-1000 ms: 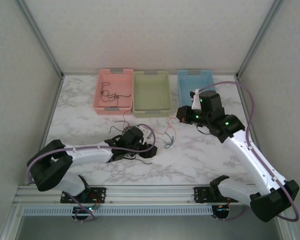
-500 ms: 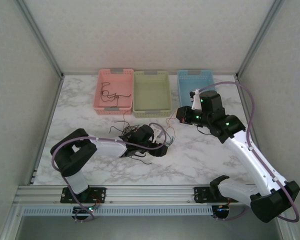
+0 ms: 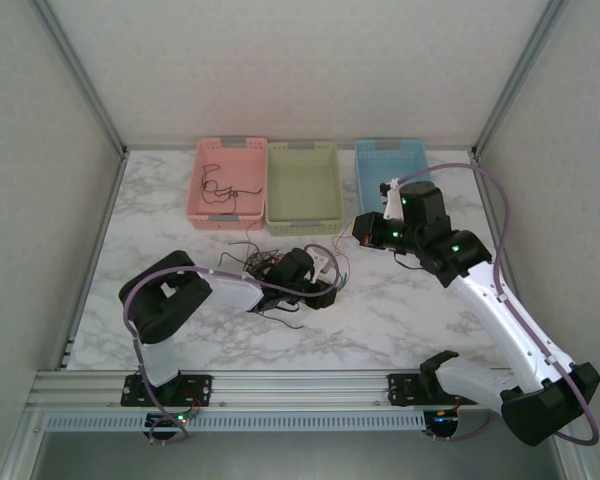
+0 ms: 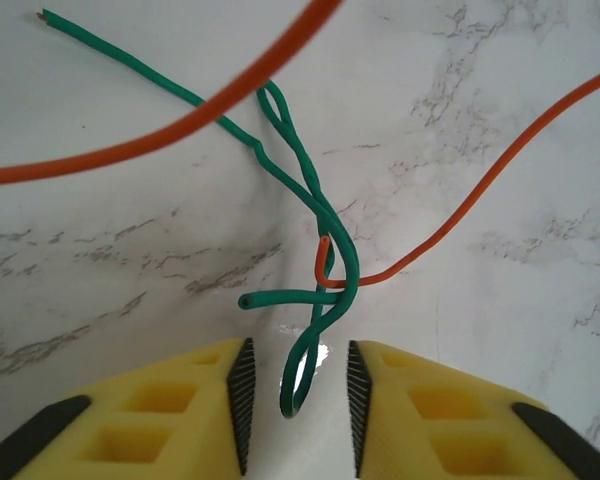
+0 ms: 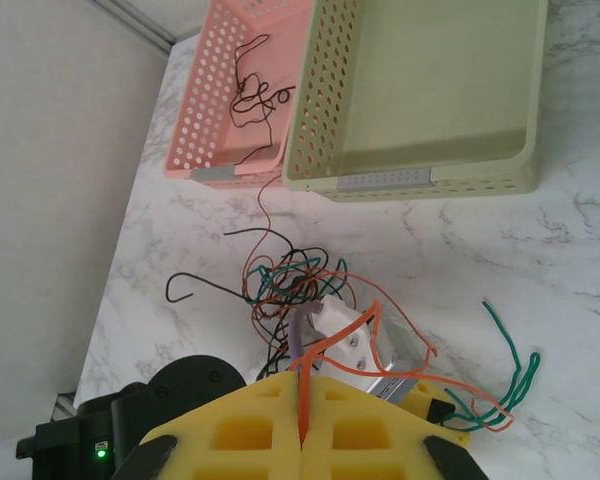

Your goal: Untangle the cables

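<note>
Green cable (image 4: 325, 215) loops between the left gripper's (image 4: 298, 385) part-open jaws, unpinched, beside the tangle (image 3: 270, 265) at mid-table. The right gripper (image 5: 302, 425) clamps the orange cable (image 5: 303, 385). Closing squarely on the loop, then pulling gently left, looks wisest.

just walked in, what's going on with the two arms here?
They are partway through untangling cables. The right gripper is shut on a thin orange wire, near the knot of black, green and orange wires. The left gripper sits low over the marble table, jaws open either side of a looped thin green wire, not yet gripping it. One black wire lies in the pink plastic basket.
</note>
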Motion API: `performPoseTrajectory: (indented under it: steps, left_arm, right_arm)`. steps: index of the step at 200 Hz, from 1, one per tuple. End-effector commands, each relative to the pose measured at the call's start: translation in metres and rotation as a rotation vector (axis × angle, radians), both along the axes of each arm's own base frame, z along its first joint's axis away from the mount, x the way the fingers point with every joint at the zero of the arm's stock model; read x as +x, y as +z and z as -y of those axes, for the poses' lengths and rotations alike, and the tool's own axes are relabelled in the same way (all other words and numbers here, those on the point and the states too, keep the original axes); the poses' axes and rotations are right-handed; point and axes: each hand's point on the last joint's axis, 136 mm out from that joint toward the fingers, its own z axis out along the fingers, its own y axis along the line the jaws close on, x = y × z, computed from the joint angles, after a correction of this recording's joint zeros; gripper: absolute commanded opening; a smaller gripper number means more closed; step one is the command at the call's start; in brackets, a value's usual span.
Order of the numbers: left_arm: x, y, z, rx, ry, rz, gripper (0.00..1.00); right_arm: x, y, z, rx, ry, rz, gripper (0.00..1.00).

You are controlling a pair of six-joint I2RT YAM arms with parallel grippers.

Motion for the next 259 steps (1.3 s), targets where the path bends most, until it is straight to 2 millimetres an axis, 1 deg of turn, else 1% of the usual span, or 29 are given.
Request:
performPoseTrajectory:
  steps: [1, 32, 65, 91, 105, 115, 139, 151, 169, 182, 196, 209, 218, 235, 250, 259]
  left_arm:
    - [-0.002, 0.0, 0.008, -0.026, -0.015, -0.009, 0.26]
    - [-0.003, -0.002, 0.003, -0.007, -0.006, -0.014, 0.0]
    - [-0.006, 0.0, -0.016, 0.046, 0.016, 0.008, 0.0]
    - [-0.015, 0.002, -0.042, 0.123, 0.036, 0.012, 0.0]
    - [-0.02, 0.002, -0.06, 0.169, 0.061, 0.016, 0.0]
    - [-0.023, 0.004, -0.074, 0.201, 0.081, 0.02, 0.0]
    - [-0.027, 0.018, -0.107, 0.272, 0.156, 0.047, 0.0]
    - [-0.029, 0.028, -0.125, 0.305, 0.198, 0.059, 0.0]
    - [-0.033, 0.05, -0.144, 0.31, 0.245, 0.081, 0.0]
    - [-0.038, 0.074, -0.153, 0.269, 0.261, 0.104, 0.0]
    - [-0.04, 0.101, -0.168, 0.25, 0.298, 0.14, 0.0]
    - [-0.044, 0.126, -0.178, 0.207, 0.319, 0.171, 0.0]
    - [-0.046, 0.147, -0.176, 0.138, 0.314, 0.191, 0.0]
    - [-0.048, 0.196, -0.172, 0.018, 0.3, 0.25, 0.0]
    - [-0.041, 0.238, -0.169, -0.046, 0.302, 0.329, 0.0]
    - [-0.034, 0.258, -0.165, -0.057, 0.296, 0.369, 0.0]
  right_arm:
    - [-0.003, 0.009, 0.0, 0.02, 0.014, 0.031, 0.0]
    - [-0.004, 0.009, 0.001, 0.02, 0.011, 0.032, 0.0]
    - [-0.003, 0.01, 0.006, -0.009, -0.002, 0.05, 0.0]
    - [0.003, 0.012, 0.019, -0.083, -0.038, 0.083, 0.0]
    - [0.01, 0.015, 0.033, -0.16, -0.082, 0.117, 0.0]
    - [0.015, 0.022, 0.043, -0.223, -0.11, 0.155, 0.0]
    - [0.028, 0.038, 0.071, -0.384, -0.198, 0.234, 0.0]
    - [0.035, 0.044, 0.086, -0.478, -0.245, 0.264, 0.0]
    - [0.044, 0.048, 0.102, -0.576, -0.298, 0.287, 0.0]
    - [0.05, 0.046, 0.107, -0.602, -0.31, 0.284, 0.0]
    - [0.055, 0.039, 0.11, -0.606, -0.32, 0.265, 0.0]
    - [0.057, 0.032, 0.102, -0.565, -0.289, 0.248, 0.0]
    - [0.056, 0.025, 0.094, -0.526, -0.26, 0.24, 0.0]
    - [0.051, 0.008, 0.079, -0.451, -0.211, 0.21, 0.0]
    - [0.045, -0.012, 0.068, -0.394, -0.17, 0.167, 0.0]
    - [0.04, -0.027, 0.063, -0.363, -0.152, 0.128, 0.0]
